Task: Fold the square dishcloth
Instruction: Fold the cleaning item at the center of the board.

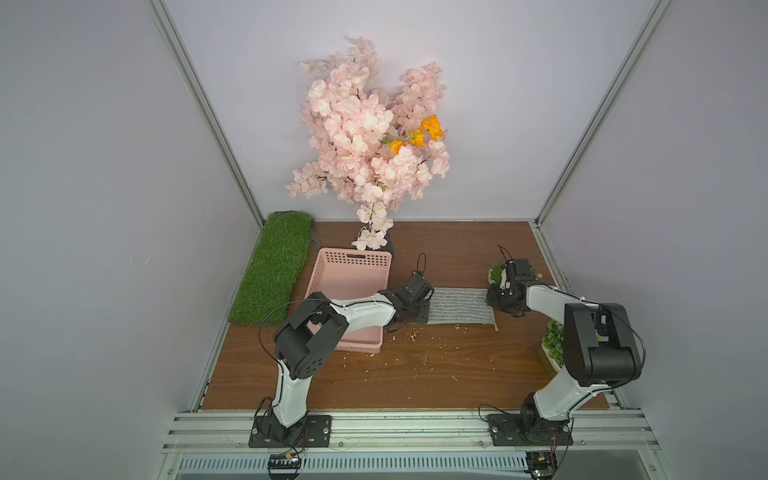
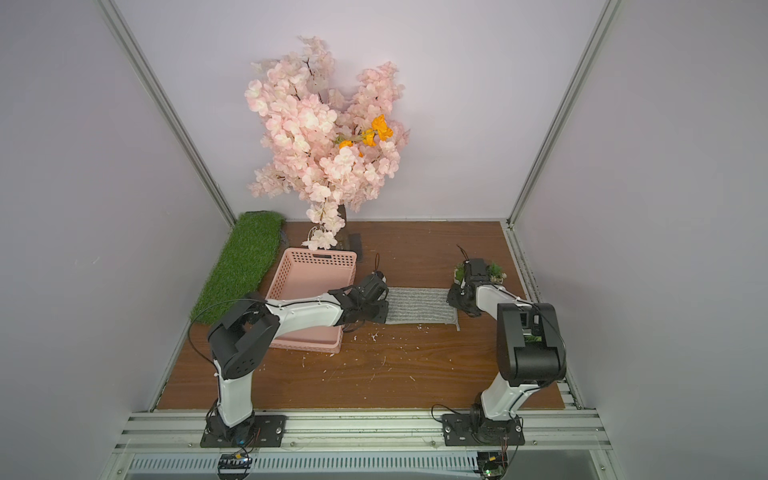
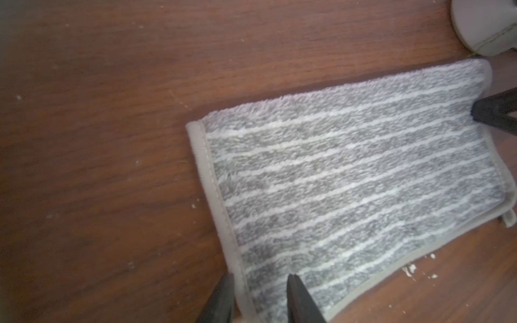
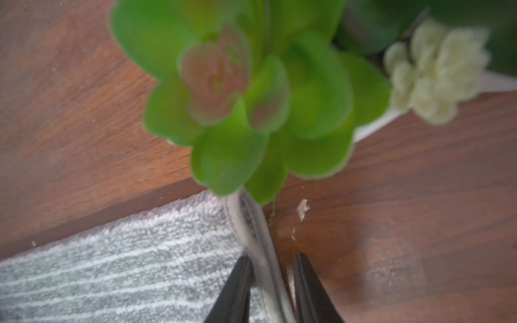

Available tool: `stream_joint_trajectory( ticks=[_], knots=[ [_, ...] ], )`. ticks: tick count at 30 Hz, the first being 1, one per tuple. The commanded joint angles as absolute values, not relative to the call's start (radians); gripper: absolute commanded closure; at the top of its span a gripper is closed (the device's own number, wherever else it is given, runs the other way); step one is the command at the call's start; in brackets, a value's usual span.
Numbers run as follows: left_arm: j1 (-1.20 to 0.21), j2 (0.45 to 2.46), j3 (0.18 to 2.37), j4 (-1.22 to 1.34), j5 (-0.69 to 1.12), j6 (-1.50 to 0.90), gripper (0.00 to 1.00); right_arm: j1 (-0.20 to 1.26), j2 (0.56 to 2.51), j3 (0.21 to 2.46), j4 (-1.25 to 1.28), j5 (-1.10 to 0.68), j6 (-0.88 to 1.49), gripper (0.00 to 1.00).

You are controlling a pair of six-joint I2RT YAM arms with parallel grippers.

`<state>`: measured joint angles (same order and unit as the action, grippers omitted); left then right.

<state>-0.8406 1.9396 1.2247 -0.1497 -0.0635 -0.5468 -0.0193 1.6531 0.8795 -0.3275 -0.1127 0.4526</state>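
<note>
The square dishcloth (image 1: 459, 305) (image 2: 419, 305), grey with thin white stripes, lies as a flat rectangle on the wooden table between both arms. My left gripper (image 1: 424, 312) (image 2: 384, 312) is at its left end. In the left wrist view the left gripper (image 3: 260, 275) stands open astride the hem of the dishcloth (image 3: 349, 181), one finger over wood, one over cloth. My right gripper (image 1: 494, 301) (image 2: 454, 301) is at the right end. In the right wrist view the right gripper (image 4: 272, 256) is open around a raised double-layered edge of the dishcloth (image 4: 112, 274).
A pink basket (image 1: 353, 266) sits under the left arm, with a green grass mat (image 1: 270, 270) beyond it. A blossom tree (image 1: 374, 137) stands at the back. Small potted succulents (image 1: 496, 272) (image 4: 251, 98) stand right behind the right gripper, another (image 1: 552, 345) nearer. White crumbs (image 1: 411, 336) dot the table.
</note>
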Motion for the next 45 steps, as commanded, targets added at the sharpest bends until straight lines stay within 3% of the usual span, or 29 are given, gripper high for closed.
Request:
stream_joint_trajectory(
  ticks=[1,12,24,30,45],
  knots=[
    [-0.856,1.892,1.235,-0.197,-0.151,-0.577,0.64,-0.020,1.646,0.846,-0.349,-0.111,0.462,0.71],
    [-0.856,1.885,1.232,-0.236,-0.188,-0.615,0.62,-0.014,1.629,0.812,-0.377,-0.117,0.476,0.79],
    [-0.856,1.921,1.214,-0.204,-0.137,-0.630,0.61,-0.014,1.626,0.844,-0.383,-0.106,0.450,1.00],
    [-0.856,1.941,1.211,-0.189,-0.107,-0.625,0.61,-0.007,1.582,0.872,-0.398,-0.107,0.435,1.00],
    [-0.856,1.967,1.194,-0.126,-0.050,-0.647,0.80,0.133,1.492,0.995,-0.500,-0.044,0.498,1.00]
  ],
)
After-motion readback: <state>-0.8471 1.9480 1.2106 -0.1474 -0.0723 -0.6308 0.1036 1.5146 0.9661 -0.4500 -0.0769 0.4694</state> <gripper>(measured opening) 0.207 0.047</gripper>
